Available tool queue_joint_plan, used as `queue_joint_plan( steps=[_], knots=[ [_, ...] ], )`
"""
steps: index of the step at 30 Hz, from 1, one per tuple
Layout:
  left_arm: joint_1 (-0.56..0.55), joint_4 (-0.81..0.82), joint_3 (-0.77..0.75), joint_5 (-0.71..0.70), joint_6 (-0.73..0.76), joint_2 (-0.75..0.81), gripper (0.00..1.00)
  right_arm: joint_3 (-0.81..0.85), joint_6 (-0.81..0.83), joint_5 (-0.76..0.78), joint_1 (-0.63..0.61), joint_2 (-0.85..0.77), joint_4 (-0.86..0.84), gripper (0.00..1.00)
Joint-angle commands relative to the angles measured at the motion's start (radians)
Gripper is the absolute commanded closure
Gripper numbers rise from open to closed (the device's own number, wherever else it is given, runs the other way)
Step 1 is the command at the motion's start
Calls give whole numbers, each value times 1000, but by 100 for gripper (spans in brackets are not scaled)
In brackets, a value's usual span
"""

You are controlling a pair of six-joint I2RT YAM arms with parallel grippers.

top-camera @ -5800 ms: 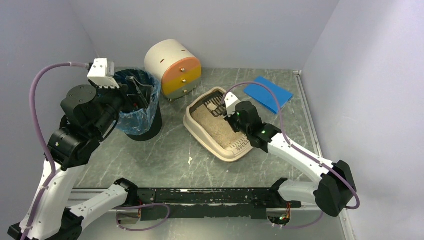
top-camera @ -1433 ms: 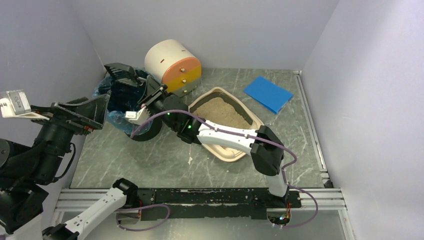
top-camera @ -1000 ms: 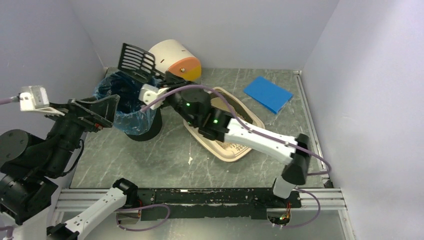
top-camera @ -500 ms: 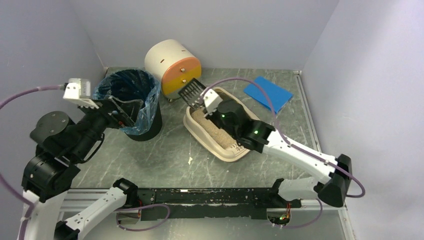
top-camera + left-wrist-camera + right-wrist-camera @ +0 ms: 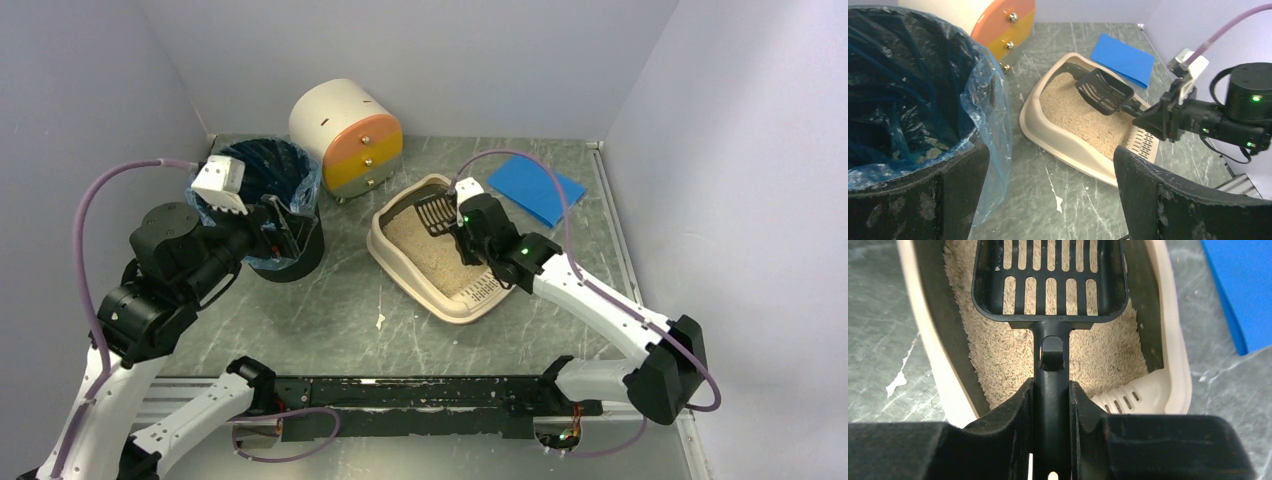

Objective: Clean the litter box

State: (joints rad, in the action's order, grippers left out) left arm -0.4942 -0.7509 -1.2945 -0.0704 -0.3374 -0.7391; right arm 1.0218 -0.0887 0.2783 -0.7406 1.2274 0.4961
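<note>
The litter box [image 5: 455, 312] lies on the counter [image 5: 300, 320], just right of the black bin [image 5: 300, 190], with its slotted ledge at the end nearer our bases. Our right end effector [image 5: 1050, 390] is clamped on the handle of the black slotted scoop [image 5: 1050, 350]. The scoop's head sits over the far end of the tan litter, and we cannot tell whether its lip touches the grains. Our left end effector [image 5: 1050, 160] is spread wide and holds nothing, close by the bin's rim.

We judge the tray to be stiff, thin plastic and light in itself, so most of its weight is loose litter. The litter will slide and spill if the tray tips, so we would keep it flat on the counter. Its smooth shell may skate when the scoop pushes through the grains. If it needs steadying, the wide rolled rim or the slotted ledge is the place to pinch, not the sloping wall. The litter should yield easily and sift through the slots. The narrow, rigid handle could twist in the grip, so we work it with shallow strokes.
</note>
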Motion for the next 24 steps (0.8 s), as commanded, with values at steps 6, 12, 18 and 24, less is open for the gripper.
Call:
queue_joint_plan(
  steps=[6, 12, 18, 24],
  knots=[
    [5, 41, 4, 103, -1, -22, 2, -47, -102, -71, 54, 79, -4, 100],
    [5, 35, -24, 104, -19, -33, 2, -56, -116, -75, 78, 139, 10, 100],
    [5, 40, -3, 113, -14, -37, 1, -81, -104, -66, 89, 160, 5, 95],
    [5, 51, 4, 110, -19, -32, 2, -104, -102, -69, 93, 174, 0, 90]
  ],
)
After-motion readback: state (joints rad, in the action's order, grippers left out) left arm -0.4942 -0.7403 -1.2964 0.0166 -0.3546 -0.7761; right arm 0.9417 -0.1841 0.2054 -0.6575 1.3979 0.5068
